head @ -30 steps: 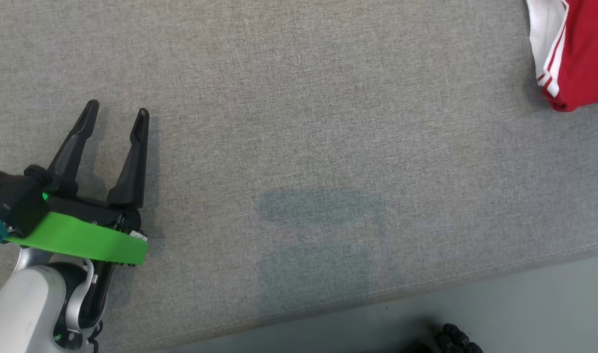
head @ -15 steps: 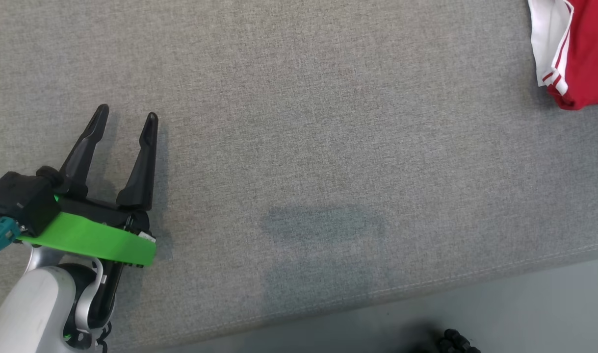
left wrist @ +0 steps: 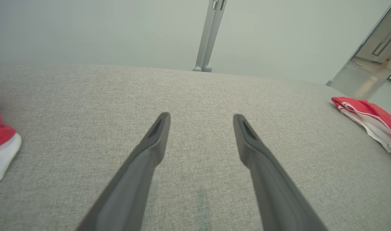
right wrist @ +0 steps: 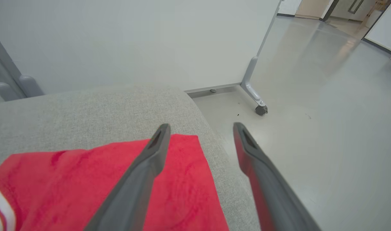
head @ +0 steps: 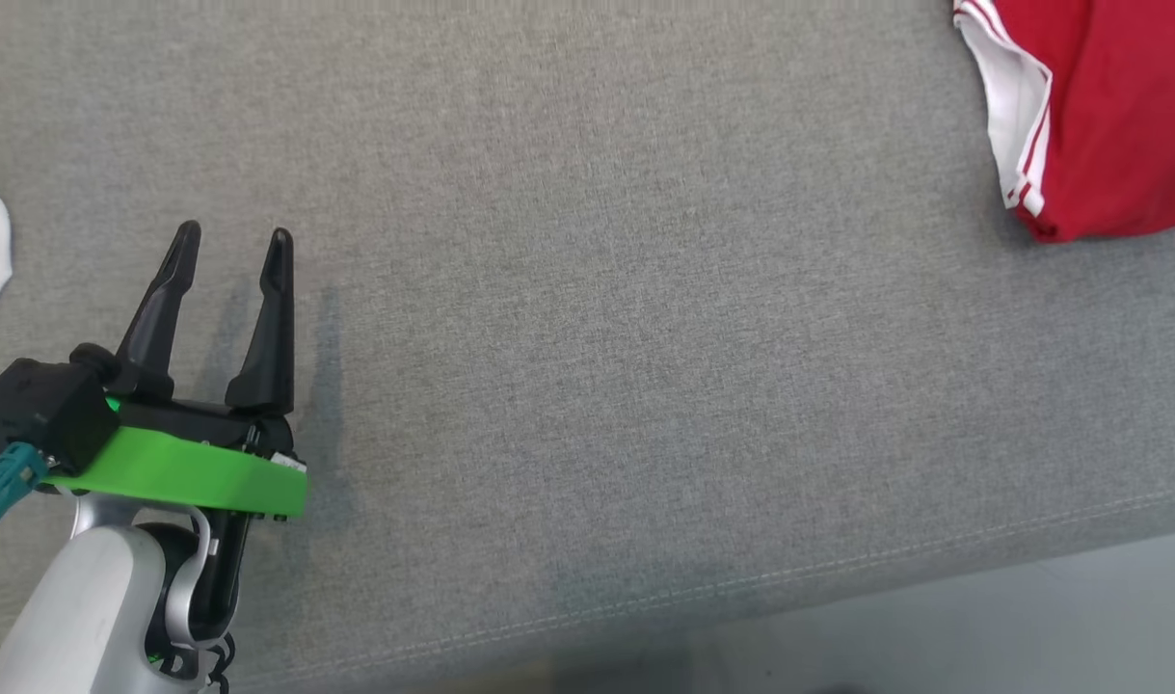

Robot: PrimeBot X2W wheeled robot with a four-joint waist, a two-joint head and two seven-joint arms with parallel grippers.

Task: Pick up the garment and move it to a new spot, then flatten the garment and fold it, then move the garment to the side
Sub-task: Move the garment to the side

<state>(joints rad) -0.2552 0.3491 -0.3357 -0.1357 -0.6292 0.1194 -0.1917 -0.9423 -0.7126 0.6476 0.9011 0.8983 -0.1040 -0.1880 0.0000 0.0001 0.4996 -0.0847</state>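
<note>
Red garment (right wrist: 70,179) under right gripper (right wrist: 200,126) (folded)

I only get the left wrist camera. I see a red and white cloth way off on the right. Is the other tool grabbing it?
Observer: No. The right wrist view shows the right tool open over the red garment, not pinching it.
Operator: Is the cloth close to falling off?
Observer: Its corner lies near the grey cushion's rounded end, with shiny floor just beyond.
Operator: What's behind my tool's fingers?
Observer: In the head view, a bright green band sits behind the left tool, on a pale forearm.
</note>
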